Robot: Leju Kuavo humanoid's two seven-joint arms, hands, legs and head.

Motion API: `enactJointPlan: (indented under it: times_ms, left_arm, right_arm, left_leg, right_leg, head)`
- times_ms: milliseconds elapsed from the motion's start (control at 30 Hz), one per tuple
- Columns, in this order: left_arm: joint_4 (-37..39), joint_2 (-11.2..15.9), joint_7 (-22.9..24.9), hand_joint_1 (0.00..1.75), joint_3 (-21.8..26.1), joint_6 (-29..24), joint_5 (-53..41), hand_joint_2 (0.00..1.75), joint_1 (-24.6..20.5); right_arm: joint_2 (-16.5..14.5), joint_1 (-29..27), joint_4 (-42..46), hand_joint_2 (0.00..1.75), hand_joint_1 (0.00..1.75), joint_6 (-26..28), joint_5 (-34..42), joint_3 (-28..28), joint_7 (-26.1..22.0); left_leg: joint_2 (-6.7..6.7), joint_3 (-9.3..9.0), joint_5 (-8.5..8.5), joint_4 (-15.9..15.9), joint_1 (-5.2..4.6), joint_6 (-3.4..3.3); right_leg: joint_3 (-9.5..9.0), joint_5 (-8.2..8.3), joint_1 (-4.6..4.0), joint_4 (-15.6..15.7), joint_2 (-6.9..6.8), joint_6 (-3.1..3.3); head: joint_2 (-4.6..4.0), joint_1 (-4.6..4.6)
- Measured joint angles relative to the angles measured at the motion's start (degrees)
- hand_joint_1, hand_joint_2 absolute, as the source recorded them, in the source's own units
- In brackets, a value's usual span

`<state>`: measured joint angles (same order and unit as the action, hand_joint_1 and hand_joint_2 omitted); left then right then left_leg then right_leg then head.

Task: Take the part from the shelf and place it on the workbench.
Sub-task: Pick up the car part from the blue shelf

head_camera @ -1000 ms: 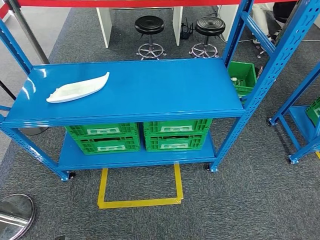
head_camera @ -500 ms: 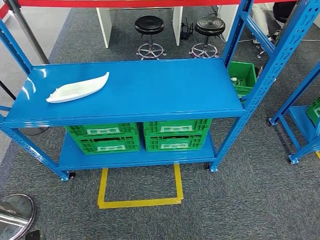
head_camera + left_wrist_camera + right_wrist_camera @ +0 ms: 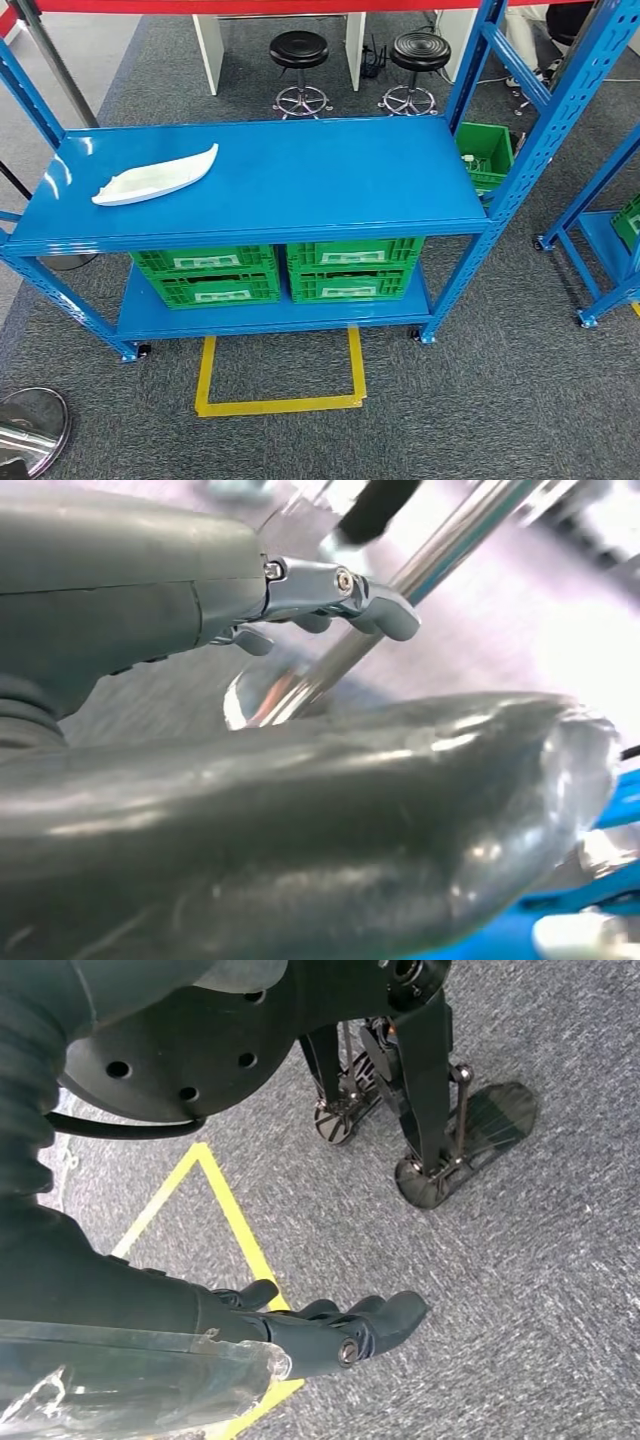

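Note:
The white elongated part (image 3: 155, 176) lies flat on the left side of the blue shelf's top board (image 3: 317, 180) in the head view, with nothing touching it. My left hand (image 3: 151, 610) has its fingers (image 3: 347, 588) stretched out and its thick grey thumb (image 3: 340, 810) apart from them. It holds nothing, and a chrome pole and blurred floor lie beyond it. My right hand (image 3: 226, 1320) hangs over grey carpet beside a yellow tape line (image 3: 234, 1220). Its dark fingers (image 3: 370, 1325) are extended and empty.
Four green crates (image 3: 207, 275) (image 3: 351, 268) stand on the lower board. A yellow tape square (image 3: 279, 400) marks the carpet before the shelf. A chrome disc base (image 3: 30, 430) sits at the lower left, stools (image 3: 300, 60) behind, and another blue rack (image 3: 604, 250) to the right.
A dark shape seen at the head view's bottom left edge half a second ago has moved left into the corner. The part and shelf have not moved.

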<state>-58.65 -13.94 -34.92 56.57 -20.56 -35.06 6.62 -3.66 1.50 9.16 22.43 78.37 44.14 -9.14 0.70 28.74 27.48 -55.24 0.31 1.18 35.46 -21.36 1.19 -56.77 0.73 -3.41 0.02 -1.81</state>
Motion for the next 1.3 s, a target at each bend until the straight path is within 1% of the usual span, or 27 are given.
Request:
enactJointPlan:
  times_ms: [167, 367, 500, 600, 700, 800, 1033, 1167, 1300]
  left_arm:
    - [-8.14, 0.20, -1.29, 0.00, -4.48, -4.66, -1.51, 0.00, 2.55]
    - [-16.52, 1.37, -2.38, 0.00, -9.56, -9.32, -8.25, 0.00, 4.41]
    - [-21.36, 3.06, -2.34, 0.00, -13.27, -10.35, -14.35, 0.00, 5.02]
    - [-24.32, 4.81, -1.28, 0.00, -16.48, -10.02, -18.38, 0.00, 5.28]
    - [-26.77, 6.67, 1.10, 0.00, -19.69, -8.63, -21.07, 0.00, 5.35]
    - [-29.50, 9.46, 3.62, 0.00, -23.83, -6.80, -23.56, 0.00, 5.23]
    - [-33.07, 15.91, 9.67, 0.00, -33.15, 0.02, -27.75, 0.00, 3.00]
    - [-33.94, 19.58, 12.88, 0.00, -38.41, 4.64, -29.30, 0.00, 0.95]
    - [-34.78, 23.51, 16.00, 0.00, -44.08, 9.11, -30.79, 0.00, -1.33]
  right_arm:
    - [0.01, 0.28, -0.38, 1.75, 0.00, -0.27, 1.00, 1.88, 0.11]
    - [0.04, 0.49, -0.79, 1.75, 0.00, -1.15, 1.59, 4.65, 0.84]
    - [0.27, 0.55, -0.96, 1.75, 0.00, -1.95, 1.67, 6.45, 1.08]
    - [0.43, 0.59, -1.08, 1.75, 0.00, -2.45, 1.67, 7.43, 1.27]
    - [0.50, 0.56, -1.13, 1.75, 0.00, -2.78, 1.67, 7.98, 1.44]
    - [0.58, 0.58, -1.17, 1.75, 0.00, -3.11, 1.67, 8.69, 1.59]
    - [0.95, 0.65, -1.25, 1.75, 0.00, -4.08, 1.65, 10.67, 1.91]
    - [1.04, 0.68, -1.31, 1.75, 0.00, -4.72, 1.58, 11.66, 1.98]
    - [1.14, 0.85, -1.35, 1.75, 0.00, -5.29, 1.44, 12.97, 2.00]
  left_leg:
    - [0.00, 0.00, -0.01, 0.00, 0.00, 0.01]
    - [0.00, 0.00, -0.01, 0.00, 0.00, 0.01]
    - [0.00, 0.00, -0.02, 0.00, 0.00, 0.03]
    - [0.00, 0.00, -0.05, 0.00, 0.00, 0.06]
    - [0.00, 0.01, -0.07, 0.00, 0.02, 0.10]
    - [0.00, 0.06, -0.11, 0.00, 0.03, 0.12]
    - [0.00, 0.16, -0.16, -0.05, -0.03, 0.18]
    - [0.00, 0.23, -0.21, -0.11, -0.22, 0.09]
    - [0.00, 0.34, -0.30, -0.20, -0.62, -0.35]
  right_leg:
    - [0.01, 0.00, 0.00, -0.01, 0.00, 0.00]
    - [0.02, 0.01, -0.01, -0.02, 0.00, 0.01]
    - [0.03, 0.01, -0.01, -0.03, 0.00, 0.01]
    - [0.04, 0.01, -0.01, -0.04, 0.00, 0.02]
    - [0.10, 0.03, -0.04, -0.05, 0.01, 0.04]
    - [0.14, 0.05, -0.06, -0.05, 0.00, 0.06]
    - [0.22, 0.20, -0.04, -0.04, 0.01, 0.17]
    - [0.26, 0.36, 0.13, -0.02, 0.02, -0.03]
    - [0.27, 0.63, 0.55, 0.08, 0.01, -0.42]
  head:
    - [0.00, -0.01]
    - [0.00, 0.00]
    - [0.00, -0.01]
    - [0.00, -0.01]
    - [0.00, -0.01]
    - [0.00, 0.01]
    - [0.00, 0.01]
    - [0.00, 0.00]
    - [0.00, 0.02]
